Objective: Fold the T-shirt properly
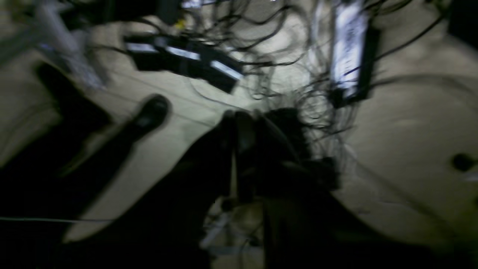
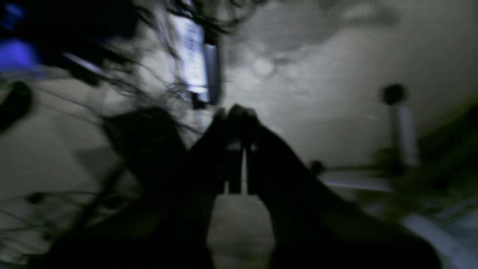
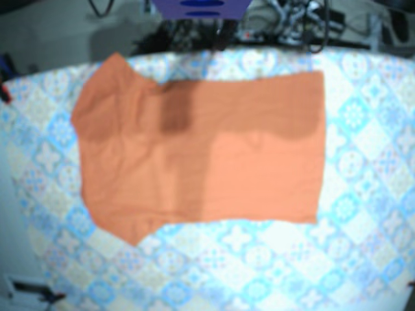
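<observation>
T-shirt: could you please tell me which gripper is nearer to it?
Cannot tell. Neither arm appears beside the T-shirt in the base view; the left gripper and right gripper show against cables, no shirt.

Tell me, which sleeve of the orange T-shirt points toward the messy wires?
The upper-left sleeve in the base view. It reaches toward the wires at the top, while the lower-left sleeve points away from them.

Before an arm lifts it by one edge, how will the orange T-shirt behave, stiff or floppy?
Probably floppy: the T-shirt lies flat with soft creases, so it should drape and sag. Likely light, being thin cloth. It may bunch on the patterned tablecloth if pushed.
</observation>
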`<move>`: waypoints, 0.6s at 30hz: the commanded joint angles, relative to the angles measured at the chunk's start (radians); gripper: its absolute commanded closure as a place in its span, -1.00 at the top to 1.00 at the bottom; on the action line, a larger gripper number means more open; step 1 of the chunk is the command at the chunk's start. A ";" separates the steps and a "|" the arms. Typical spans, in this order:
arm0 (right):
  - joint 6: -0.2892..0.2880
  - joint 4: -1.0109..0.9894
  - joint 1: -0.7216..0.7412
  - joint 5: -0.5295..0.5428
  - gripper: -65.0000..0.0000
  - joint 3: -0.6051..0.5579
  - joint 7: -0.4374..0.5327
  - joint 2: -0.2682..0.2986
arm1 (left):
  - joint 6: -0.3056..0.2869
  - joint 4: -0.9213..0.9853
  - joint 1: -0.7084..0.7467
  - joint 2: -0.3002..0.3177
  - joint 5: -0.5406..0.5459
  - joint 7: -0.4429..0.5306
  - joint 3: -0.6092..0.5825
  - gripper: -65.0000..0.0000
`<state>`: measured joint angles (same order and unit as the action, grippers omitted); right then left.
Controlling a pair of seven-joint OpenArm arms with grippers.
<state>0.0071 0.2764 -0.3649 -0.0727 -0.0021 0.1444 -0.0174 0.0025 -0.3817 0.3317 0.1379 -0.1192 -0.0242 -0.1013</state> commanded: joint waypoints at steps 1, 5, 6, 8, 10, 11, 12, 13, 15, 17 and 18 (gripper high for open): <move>0.000 0.021 -0.036 -0.025 -1.00 0.000 0.004 -0.002 | -0.002 -0.036 0.034 0.019 -0.004 0.008 -0.010 -0.98; 0.000 0.119 -0.135 -0.140 -1.00 0.001 0.004 0.017 | -0.002 -0.119 0.114 0.061 -0.004 0.010 -0.036 -0.98; 0.000 0.148 -0.162 -0.167 -1.00 0.003 0.004 0.018 | -0.002 -0.136 0.131 0.072 -0.004 0.010 -0.044 -0.98; 0.000 0.228 -0.230 -0.224 -1.00 0.007 0.004 0.030 | 0.000 -0.176 0.174 0.104 -0.004 0.010 -0.053 -0.98; 0.000 0.307 -0.294 -0.267 -1.00 0.009 0.004 0.049 | 0.000 -0.228 0.221 0.138 -0.004 0.008 -0.059 -0.98; 0.001 0.346 -0.322 -0.283 -1.00 0.009 0.004 0.055 | 0.000 -0.257 0.246 0.151 -0.004 0.007 -0.059 -0.98; 0.001 0.383 -0.351 -0.293 -1.00 0.011 0.004 0.066 | 0.000 -0.285 0.271 0.171 -0.004 0.007 -0.059 -0.98; 0.001 0.423 -0.380 -0.301 -1.00 0.011 0.004 0.078 | 0.000 -0.319 0.300 0.190 -0.004 0.007 -0.059 -0.98; 0.001 0.502 -0.434 -0.306 -1.00 0.011 0.004 0.098 | 0.000 -0.395 0.366 0.223 -0.004 0.007 -0.054 -0.98; 0.006 0.582 -0.487 -0.307 -1.00 0.012 0.004 0.130 | 0.000 -0.471 0.430 0.263 -0.004 0.008 -0.051 -0.98; 0.021 0.630 -0.517 -0.307 -1.00 0.012 0.004 0.147 | 0.000 -0.512 0.462 0.285 -0.004 0.008 -0.051 -0.98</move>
<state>0.0235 0.9016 -0.8505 -0.3790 0.0071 0.1417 0.1230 -0.0017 -0.8848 0.7643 0.4015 -0.1261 -0.0139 -0.1566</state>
